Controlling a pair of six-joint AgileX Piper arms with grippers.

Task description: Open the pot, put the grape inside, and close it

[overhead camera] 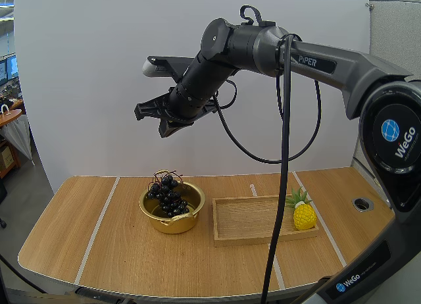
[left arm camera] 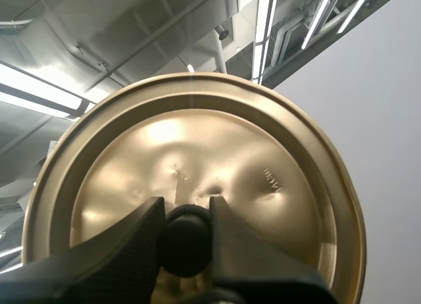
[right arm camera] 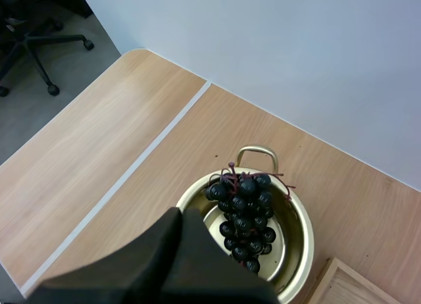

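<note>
Two steps look done: the pot (overhead camera: 174,224) stands open on the desk (overhead camera: 99,245), and the grapes (overhead camera: 170,195) lie inside it, heaped above the rim. The right gripper (overhead camera: 168,127) hangs high above the pot, its fingers pressed together on nothing. In its wrist view the grapes sit below and just beyond its tip. The left gripper (left arm camera: 186,205) pinches the black knob (left arm camera: 186,245) of the lid (left arm camera: 197,139), holding the lid off the pot. What is left, I judge, is the closing: the lid must come down onto the pot and be let go, with the right gripper out of the way.
</note>
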